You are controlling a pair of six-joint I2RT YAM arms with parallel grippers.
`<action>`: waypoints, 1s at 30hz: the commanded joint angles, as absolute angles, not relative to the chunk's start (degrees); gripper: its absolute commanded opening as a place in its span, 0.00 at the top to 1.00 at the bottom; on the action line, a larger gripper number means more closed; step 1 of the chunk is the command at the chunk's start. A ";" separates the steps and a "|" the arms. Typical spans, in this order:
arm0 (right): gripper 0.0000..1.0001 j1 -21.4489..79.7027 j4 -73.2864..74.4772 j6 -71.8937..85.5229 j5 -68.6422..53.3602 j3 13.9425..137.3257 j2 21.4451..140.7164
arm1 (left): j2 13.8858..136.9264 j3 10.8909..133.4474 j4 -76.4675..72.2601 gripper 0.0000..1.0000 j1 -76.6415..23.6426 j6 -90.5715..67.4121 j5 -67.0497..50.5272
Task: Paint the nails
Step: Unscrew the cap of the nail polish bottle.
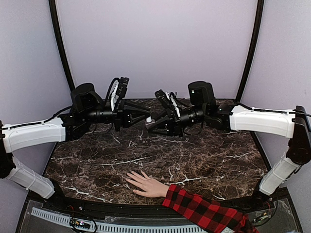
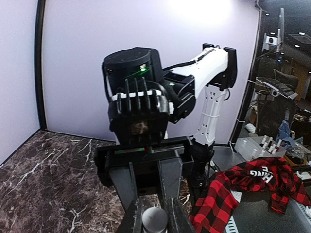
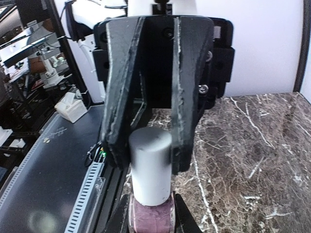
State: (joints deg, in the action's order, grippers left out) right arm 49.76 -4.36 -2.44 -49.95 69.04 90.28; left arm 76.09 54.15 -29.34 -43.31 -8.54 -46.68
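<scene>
The pale hand [image 1: 146,184] lies flat on the marble table [image 1: 87,160] near the front edge, fingers spread to the left, with a red-and-black plaid sleeve [image 1: 204,211]. Its nails are too small to make out. Both grippers meet above the back of the table, far from the hand. My left gripper [image 1: 147,112] [image 2: 154,221] is shut on the white cap [image 2: 154,219] [image 3: 151,165] of the polish bottle. My right gripper [image 1: 152,125] [image 3: 150,216] is shut on the purple glass body [image 3: 151,219]. The cap sits on the bottle.
Plaid cloth [image 2: 243,189] hangs past the table's front right edge. A perforated white strip [image 1: 63,218] runs along the front. Dark curved poles [image 1: 60,43] [image 1: 250,48] stand at the back corners. White walls enclose the table.
</scene>
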 commanded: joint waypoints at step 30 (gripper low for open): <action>1.00 50.04 -6.69 7.25 -4.66 76.15 96.18 | 87.72 61.88 -20.15 1.00 -49.09 -20.63 7.58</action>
